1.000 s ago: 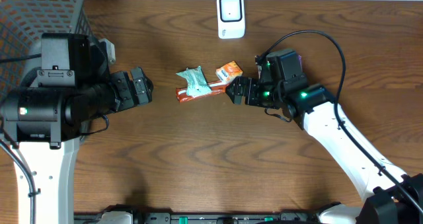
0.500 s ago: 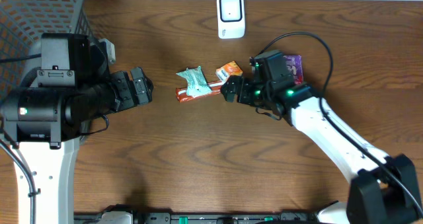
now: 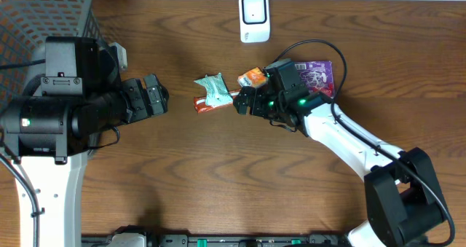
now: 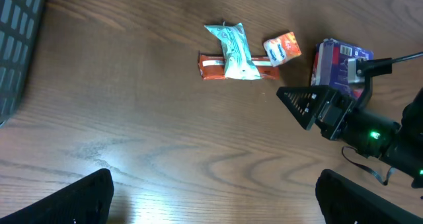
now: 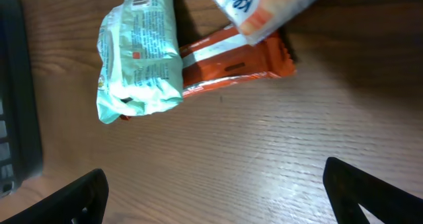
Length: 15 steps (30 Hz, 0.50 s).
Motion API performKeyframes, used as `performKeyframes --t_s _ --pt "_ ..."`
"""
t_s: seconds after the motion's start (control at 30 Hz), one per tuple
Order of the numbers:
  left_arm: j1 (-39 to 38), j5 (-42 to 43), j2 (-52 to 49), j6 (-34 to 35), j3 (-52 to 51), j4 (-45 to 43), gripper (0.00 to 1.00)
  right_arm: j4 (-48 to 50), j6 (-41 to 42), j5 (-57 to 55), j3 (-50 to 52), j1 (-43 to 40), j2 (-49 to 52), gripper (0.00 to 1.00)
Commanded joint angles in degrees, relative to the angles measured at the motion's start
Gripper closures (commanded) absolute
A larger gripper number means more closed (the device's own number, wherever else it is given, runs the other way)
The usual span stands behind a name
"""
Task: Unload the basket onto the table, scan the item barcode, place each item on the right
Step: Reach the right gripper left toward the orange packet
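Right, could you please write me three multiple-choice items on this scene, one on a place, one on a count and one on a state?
1. The mint-green packet lies: A across the red-orange bar; B alone, touching nothing; C standing on edge.
2. Packets on the table: A two; B four; C seven.
3. The right tool is: A open and empty; B shut on a packet; C out of view.
Key: 1 A, it overlaps the bar's middle. 2 B, those two plus the small orange packet and the purple packet. 3 A, its wrist view shows bare table between spread fingers.
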<state>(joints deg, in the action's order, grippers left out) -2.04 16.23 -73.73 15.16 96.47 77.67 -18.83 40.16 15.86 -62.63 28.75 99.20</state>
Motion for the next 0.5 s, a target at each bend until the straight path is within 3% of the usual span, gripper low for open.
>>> performKeyframes --t_s 0.0,0.33,0.47 --pt "-0.17 0.24 -0.11 -0.55 0.94 0.04 0.02 1.31 0.57 -0.13 -0.31 1.25 1.38 0.01" --pt "-0.17 0.24 -0.11 -0.55 0.94 0.04 0.02 2.49 0.55 -4.20 -0.31 2.84 2.01 0.01" --pt "-0.17 0.24 -0.11 -0.55 0.94 0.04 0.02 2.60 5.11 -9.18 -0.31 2.84 2.34 0.02"
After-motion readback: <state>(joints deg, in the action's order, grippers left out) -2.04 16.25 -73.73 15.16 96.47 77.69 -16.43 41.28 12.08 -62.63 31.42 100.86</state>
